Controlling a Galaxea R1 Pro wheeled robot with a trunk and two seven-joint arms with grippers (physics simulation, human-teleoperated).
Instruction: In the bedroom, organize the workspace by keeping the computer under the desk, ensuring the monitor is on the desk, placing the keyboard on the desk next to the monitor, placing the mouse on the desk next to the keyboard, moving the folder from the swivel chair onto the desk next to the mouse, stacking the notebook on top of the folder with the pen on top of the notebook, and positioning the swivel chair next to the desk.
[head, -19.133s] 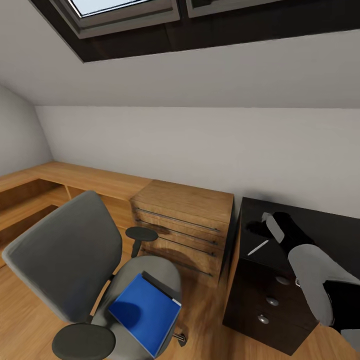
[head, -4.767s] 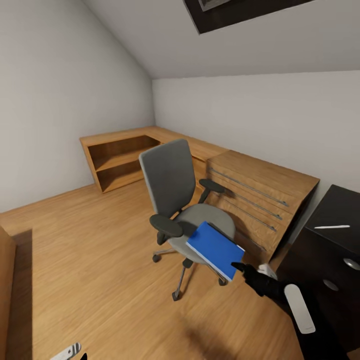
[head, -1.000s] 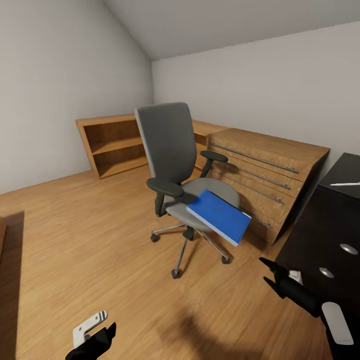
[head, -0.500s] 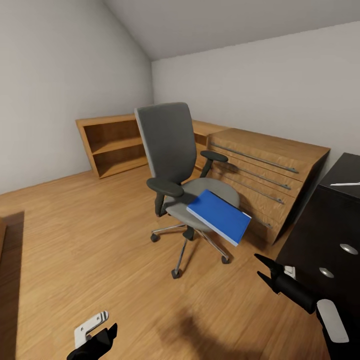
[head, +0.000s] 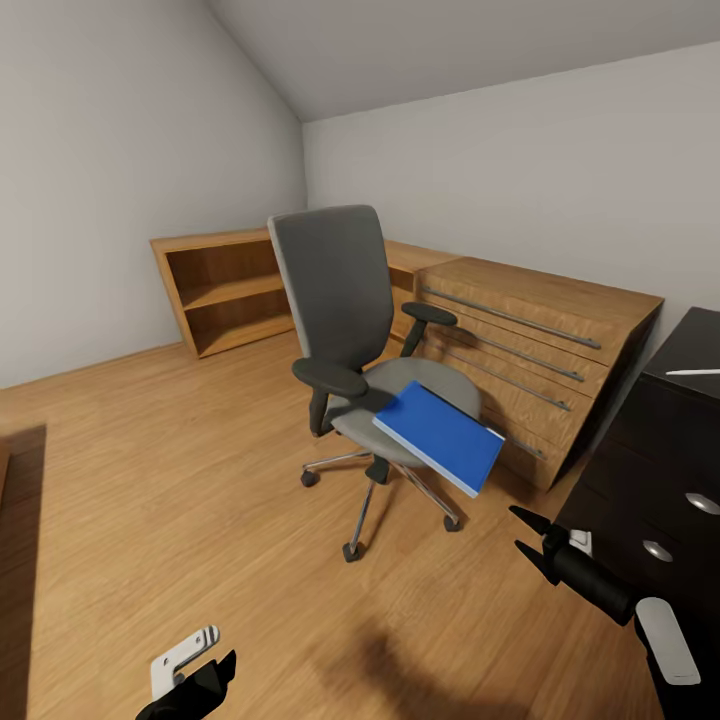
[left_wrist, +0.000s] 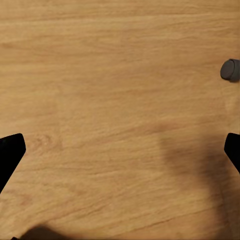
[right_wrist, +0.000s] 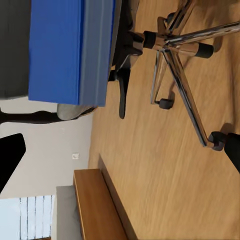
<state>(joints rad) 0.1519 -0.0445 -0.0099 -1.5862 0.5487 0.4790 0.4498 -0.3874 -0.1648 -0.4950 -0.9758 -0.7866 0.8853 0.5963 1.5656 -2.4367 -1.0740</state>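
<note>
On the swivel chair (head: 345, 330) seat, the folder (head: 440, 435) lies tilted, overhanging

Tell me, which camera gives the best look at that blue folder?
The head view: the folder lies whole on the swivel chair, overhanging its seat edge. The right wrist view catches it closer but cropped. The left wrist view looks at floor.

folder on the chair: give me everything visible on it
The folder is a flat, bright blue rectangle with a paler edge strip, clearest in the right wrist view. It lies closed on the grey seat of the swivel chair, tilted, its near corner overhanging the seat's front edge. Only the seat touches it. The open right end effector is short of it, lower down.
</note>
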